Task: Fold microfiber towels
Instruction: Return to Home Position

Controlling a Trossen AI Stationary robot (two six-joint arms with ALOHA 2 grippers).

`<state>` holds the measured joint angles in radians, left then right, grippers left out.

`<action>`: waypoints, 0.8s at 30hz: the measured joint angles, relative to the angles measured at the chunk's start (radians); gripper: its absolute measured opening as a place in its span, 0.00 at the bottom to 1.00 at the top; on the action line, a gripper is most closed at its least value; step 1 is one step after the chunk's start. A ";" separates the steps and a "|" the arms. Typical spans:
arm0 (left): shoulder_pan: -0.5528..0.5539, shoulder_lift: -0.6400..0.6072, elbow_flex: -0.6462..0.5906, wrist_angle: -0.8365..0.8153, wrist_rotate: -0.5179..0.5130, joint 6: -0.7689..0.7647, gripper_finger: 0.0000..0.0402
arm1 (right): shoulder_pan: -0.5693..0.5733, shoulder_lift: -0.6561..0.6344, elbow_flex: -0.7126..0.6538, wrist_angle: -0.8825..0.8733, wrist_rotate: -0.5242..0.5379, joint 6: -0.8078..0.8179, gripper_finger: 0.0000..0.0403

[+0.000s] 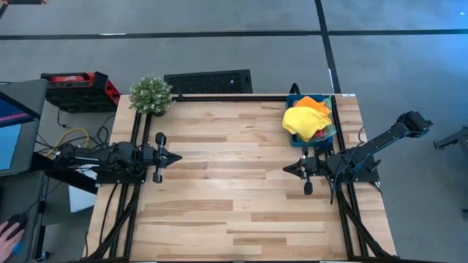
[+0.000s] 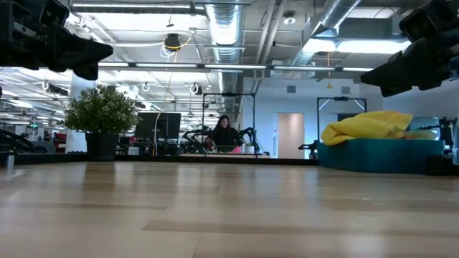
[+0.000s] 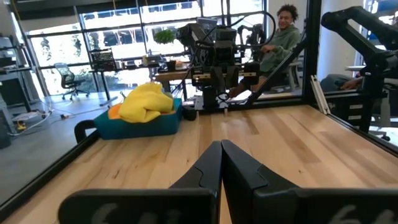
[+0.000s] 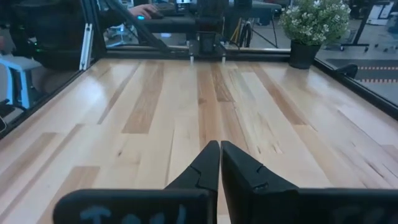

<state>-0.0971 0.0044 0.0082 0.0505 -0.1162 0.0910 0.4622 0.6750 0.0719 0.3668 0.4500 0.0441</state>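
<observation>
The microfiber towels lie heaped in a teal bin at the table's far right. A yellow towel is on top, an orange one behind it, and a bit of pink shows at its near side. The low view shows the yellow towel bulging above the bin's rim. My left gripper hovers shut over the table's left side, pointing right. My right gripper hovers shut just near-side of the bin, pointing left. Neither touches anything.
A potted plant stands at the table's far left corner. The wooden tabletop stretches between the two grippers. A person sits beyond the table, and a hand shows at a desk left of the table.
</observation>
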 joint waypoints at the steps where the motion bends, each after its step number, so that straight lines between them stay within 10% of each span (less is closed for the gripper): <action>1: 0.000 0.000 0.000 0.000 0.000 -0.001 0.00 | 0.000 0.000 0.000 0.000 0.000 0.000 0.09; 24: 0.000 0.000 -0.002 0.000 0.000 0.013 0.00 | 0.000 0.000 0.000 0.000 0.000 0.000 0.09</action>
